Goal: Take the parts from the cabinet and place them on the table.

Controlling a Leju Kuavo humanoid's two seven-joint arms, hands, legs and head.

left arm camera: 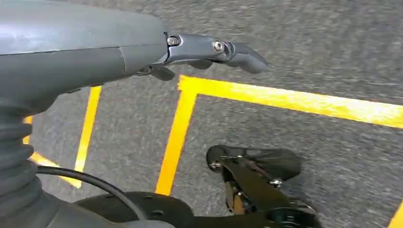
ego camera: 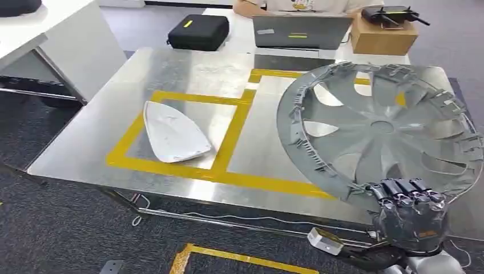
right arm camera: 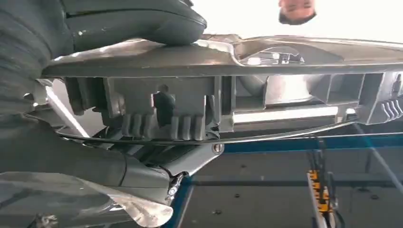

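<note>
A large grey wheel cover (ego camera: 379, 128), its ribbed inner side up, hangs tilted over the right half of the metal table (ego camera: 188, 71). My right hand (ego camera: 412, 206) grips its near rim, fingers curled over the edge. From the right wrist the cover's rim (right arm camera: 228, 59) runs across the picture with my thumb (right arm camera: 133, 21) pressed on it. A white curved shell part (ego camera: 173, 132) lies inside the left yellow-taped square. My left hand (left arm camera: 209, 50) hangs above the carpet floor, its fingers loosely bent and holding nothing.
At the table's far side sit a laptop (ego camera: 301, 29), a cardboard box (ego camera: 383, 35) and a black case (ego camera: 198, 31), with a person behind them. A white desk (ego camera: 51, 34) stands at left. Yellow tape (left arm camera: 178, 135) marks the carpet.
</note>
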